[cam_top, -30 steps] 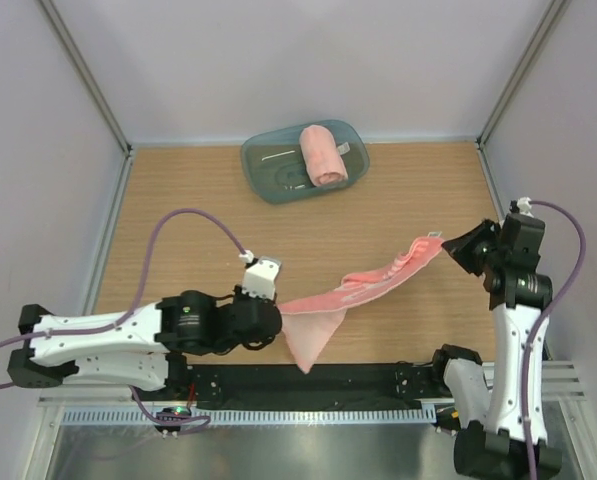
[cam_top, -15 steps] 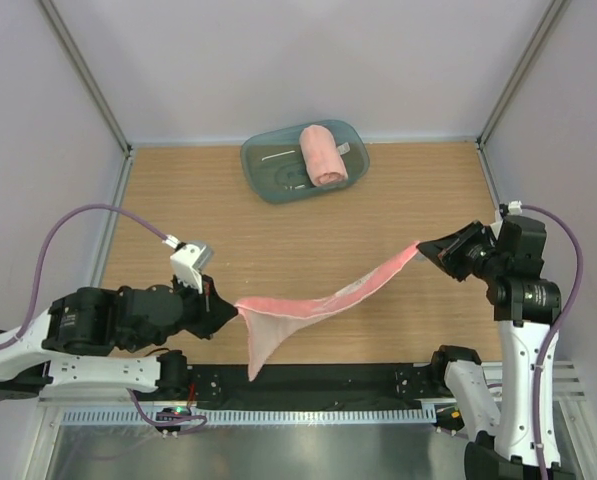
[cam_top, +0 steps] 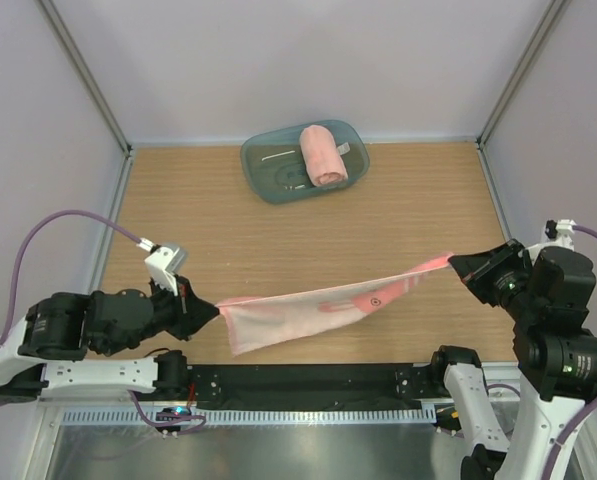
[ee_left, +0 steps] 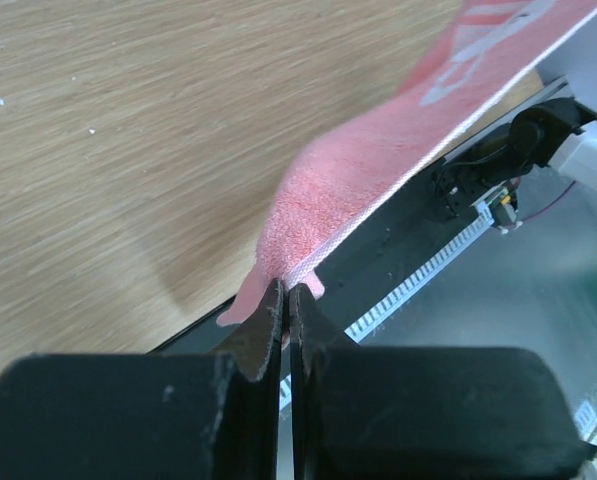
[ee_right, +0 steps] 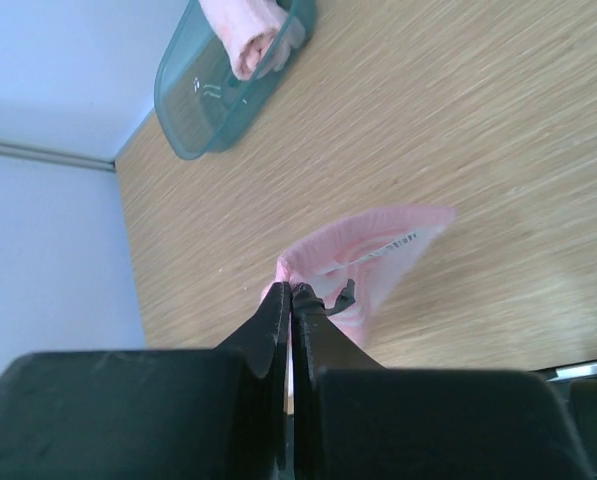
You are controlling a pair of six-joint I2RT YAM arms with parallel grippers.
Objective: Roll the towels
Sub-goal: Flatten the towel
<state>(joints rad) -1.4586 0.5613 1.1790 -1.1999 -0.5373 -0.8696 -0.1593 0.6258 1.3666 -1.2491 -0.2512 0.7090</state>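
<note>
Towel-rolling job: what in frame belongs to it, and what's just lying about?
Part of the job:
- printed towel, unrolled, stretched between both arms' shut jaws
- rolled towel, lying in the tub

Just there:
- teal tub, holding the rolled towel
- wooden table
</note>
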